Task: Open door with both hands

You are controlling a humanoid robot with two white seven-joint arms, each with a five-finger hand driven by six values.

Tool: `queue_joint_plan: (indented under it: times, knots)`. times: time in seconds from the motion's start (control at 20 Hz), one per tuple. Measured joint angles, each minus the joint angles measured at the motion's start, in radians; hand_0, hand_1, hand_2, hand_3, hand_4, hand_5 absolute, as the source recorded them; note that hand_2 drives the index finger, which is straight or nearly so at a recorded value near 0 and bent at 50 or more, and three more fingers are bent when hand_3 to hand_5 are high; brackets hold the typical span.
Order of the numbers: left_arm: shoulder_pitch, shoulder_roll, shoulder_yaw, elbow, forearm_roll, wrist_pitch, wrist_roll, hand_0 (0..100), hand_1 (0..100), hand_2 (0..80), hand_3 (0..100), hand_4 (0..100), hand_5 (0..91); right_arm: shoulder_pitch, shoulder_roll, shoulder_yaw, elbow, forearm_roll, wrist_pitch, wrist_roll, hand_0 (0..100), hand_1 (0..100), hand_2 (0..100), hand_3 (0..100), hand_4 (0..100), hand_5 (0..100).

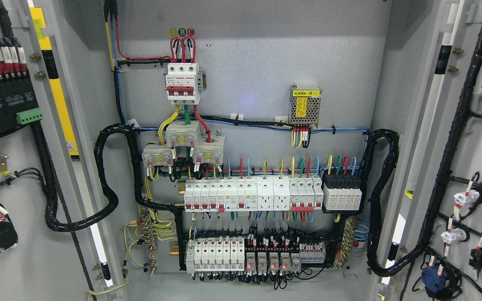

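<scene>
Both doors (11,167) swung wide; cabinet (249,104) wiring bare; seemingly unattended

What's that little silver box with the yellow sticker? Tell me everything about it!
The silver box is a small metal case with a mesh of tiny holes, fixed upright on the cabinet's grey back wall, upper right. A yellow label with black print crosses its top. Yellow, red and black wires hang from its underside.

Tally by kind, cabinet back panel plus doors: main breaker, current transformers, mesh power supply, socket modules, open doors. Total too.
Main breaker: 1
Current transformers: 3
Mesh power supply: 1
Socket modules: 2
Open doors: 2
Total: 9
</scene>
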Motion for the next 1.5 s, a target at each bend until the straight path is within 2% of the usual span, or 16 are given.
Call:
queue_joint_plan:
  times: [0.45, 0.75, 1.05, 1.5]
  knots:
    - [-0.003, 0.021, 0.014, 0.007, 0.025, 0.000, 0.000, 0, 0, 0.0, 0, 0, 0.0, 0.016, 0.010, -0.008, -0.001, -0.013, -0.011, 0.003, 22, 7, 0, 0, 0, 0]
    - [-0.010, 0.037, 0.019, 0.022, 0.038, 0.000, 0.000, 0, 0, 0.0, 0, 0, 0.0, 0.044, 0.009, 0.018, -0.012, -0.017, -0.029, 0.007, 22, 7, 0, 0, 0, 0]
    - [-0.014, 0.047, 0.025, 0.032, 0.043, 0.000, -0.003, 0, 0, 0.0, 0, 0, 0.0, 0.050, -0.006, 0.071, -0.026, -0.018, -0.043, 0.009, 22, 7, 0, 0, 0, 0]
    - [-0.013, 0.055, 0.034, 0.034, 0.054, 0.000, 0.000, 0, 0, 0.0, 0, 0, 0.0, 0.032, -0.029, 0.188, -0.035, -0.012, -0.045, 0.010, 22, 7, 0, 0, 0, 0]
